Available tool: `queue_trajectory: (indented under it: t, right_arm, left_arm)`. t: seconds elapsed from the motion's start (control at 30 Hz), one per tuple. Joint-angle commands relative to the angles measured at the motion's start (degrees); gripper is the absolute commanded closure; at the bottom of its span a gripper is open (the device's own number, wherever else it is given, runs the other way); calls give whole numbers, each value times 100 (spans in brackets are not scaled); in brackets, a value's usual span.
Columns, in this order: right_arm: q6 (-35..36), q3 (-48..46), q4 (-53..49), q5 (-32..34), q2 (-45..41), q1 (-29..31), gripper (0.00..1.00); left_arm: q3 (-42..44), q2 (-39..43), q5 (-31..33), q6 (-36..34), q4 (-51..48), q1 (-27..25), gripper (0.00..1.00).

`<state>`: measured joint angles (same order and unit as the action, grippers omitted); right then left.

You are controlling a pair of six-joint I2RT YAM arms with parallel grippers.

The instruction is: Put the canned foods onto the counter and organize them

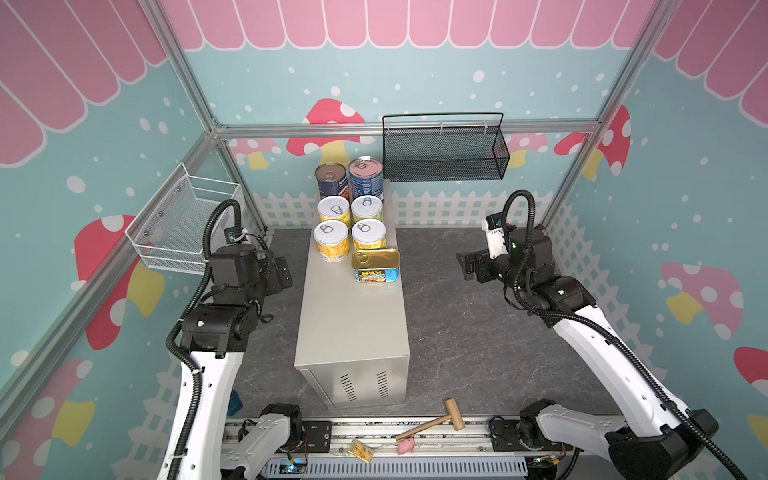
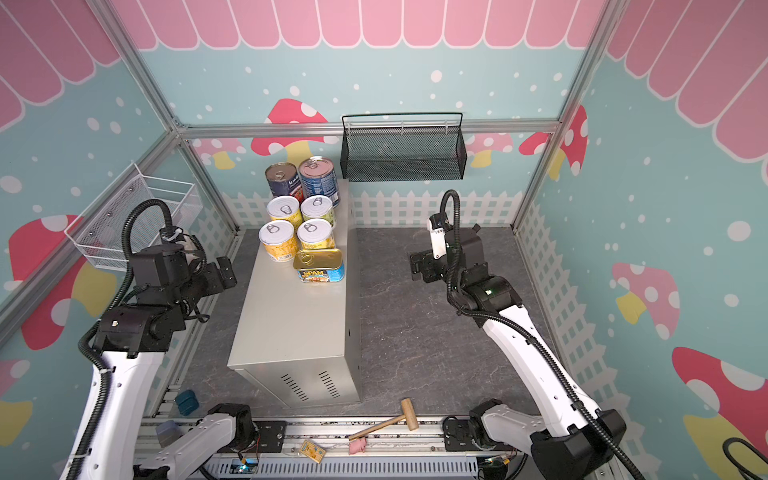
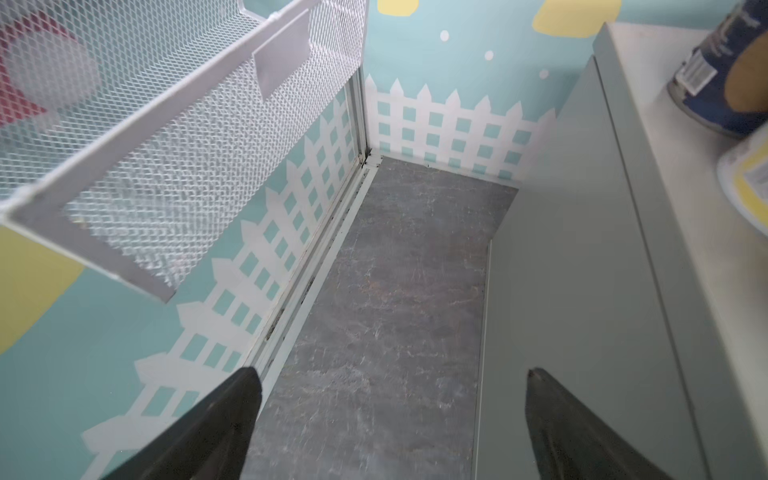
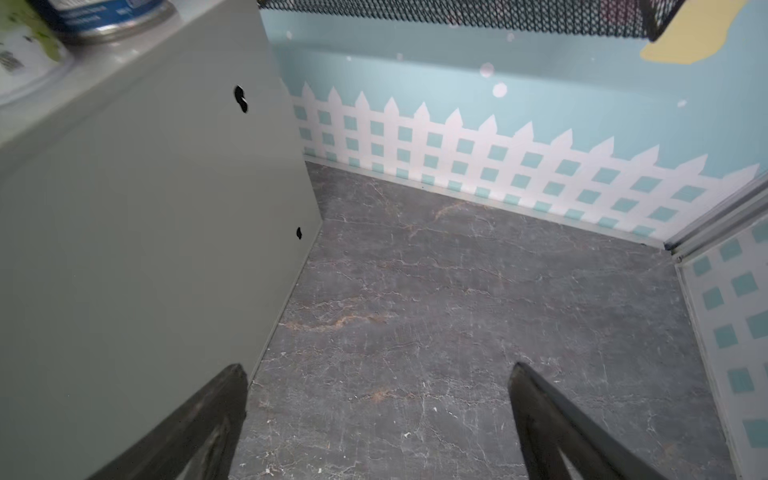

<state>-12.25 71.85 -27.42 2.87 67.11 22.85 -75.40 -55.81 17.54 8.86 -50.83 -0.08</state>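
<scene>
Matt metal counter (image 1: 353,324), glossy metal SPAM tin (image 1: 375,264), wooden mallet (image 1: 432,423)

Both top views brightly, evenly lit from overhead; only faint, soft shadows cast beside desk (image 1: 353,332). Sheen caught on silver lids of cans (image 1: 367,202). In wrist views, floor (image 4: 415,311) rendered fairly sharp; close cans and white mesh basket (image 3: 145,137) smeared, out of focus. Wide-angle stretch noticed at wrist-view edges.

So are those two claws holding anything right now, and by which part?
Nothing is held. The left gripper and the right gripper both stand open and empty, off to either side, while the cans sit untouched on the counter.
</scene>
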Motion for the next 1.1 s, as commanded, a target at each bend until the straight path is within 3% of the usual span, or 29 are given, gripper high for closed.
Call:
queue_trajectory:
  t: [0.0, 0.3, 0.5, 0.63, 0.87, 1.07]
  right_arm:
    - [-32, -312, 330, -140, 121, -250, 1]
    - [51, -1975, 1812, -40, 95, -727, 1]
    - [263, -2902, 2826, 388, 202, -772, 1]
    - [774, -3886, 4221, 726, 232, -791, 1]
    - [1325, -4931, 6115, 1290, 412, -850, 1]
    - [1457, -5774, 8324, 1404, 887, -905, 1]
  left_arm:
    - [477, -42, -513, 146, 881, 256, 1]
    - [2118, -167, -998, -235, 2796, 386, 1]
    - [3144, -211, -608, -8, 3948, 408, 1]
    - [3861, -254, -373, 55, 4969, 470, 1]
    - [4650, -541, -635, -28, 6006, 473, 1]
    - [4759, -1576, -691, 216, 6815, 461, 1]
